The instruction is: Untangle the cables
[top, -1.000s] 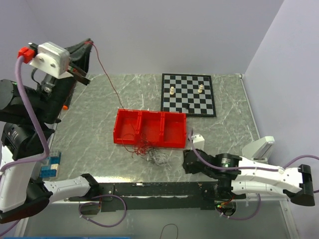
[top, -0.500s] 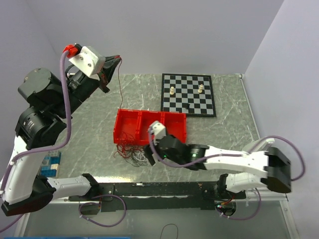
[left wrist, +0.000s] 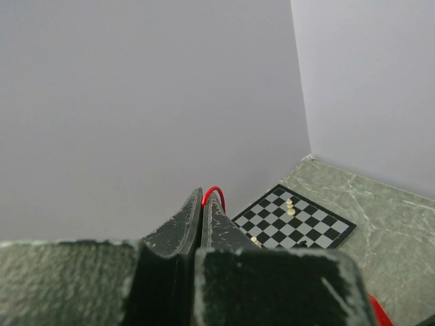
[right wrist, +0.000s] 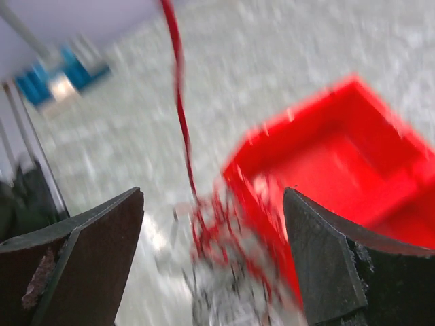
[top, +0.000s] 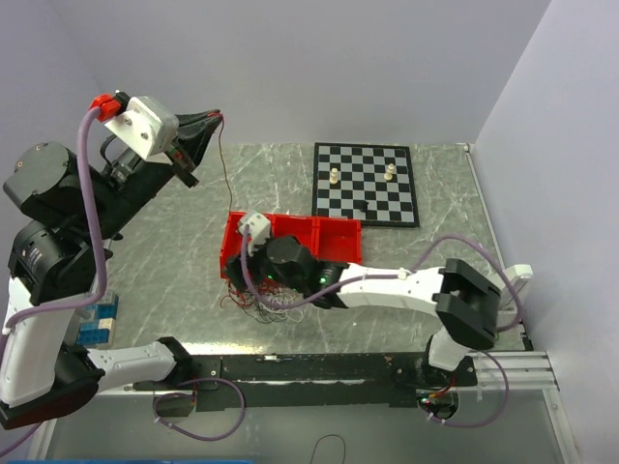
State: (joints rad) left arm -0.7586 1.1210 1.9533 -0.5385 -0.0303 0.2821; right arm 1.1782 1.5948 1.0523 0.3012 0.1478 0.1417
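A tangle of thin red, white and black cables [top: 259, 302] lies on the table at the near left corner of the red tray [top: 331, 249]. My left gripper [top: 219, 118] is raised high at the back left, shut on a red cable [top: 225, 166] that runs down to the tangle. In the left wrist view the red cable [left wrist: 214, 191] loops out between the closed fingertips. My right gripper [top: 253, 278] is open and hovers over the tangle. In the blurred right wrist view the tangle [right wrist: 228, 272] lies between the open fingers [right wrist: 102, 238], with the red strand [right wrist: 180, 115] rising from it.
A chessboard [top: 366, 182] with a few pieces lies at the back right. Blue blocks [top: 100, 320] sit at the left table edge. The red tray has three compartments. The right arm stretches across the front of the table.
My right arm has swept left across the table front and now hovers over the tangle. My left gripper has moved right and down a little with the red cable in it.
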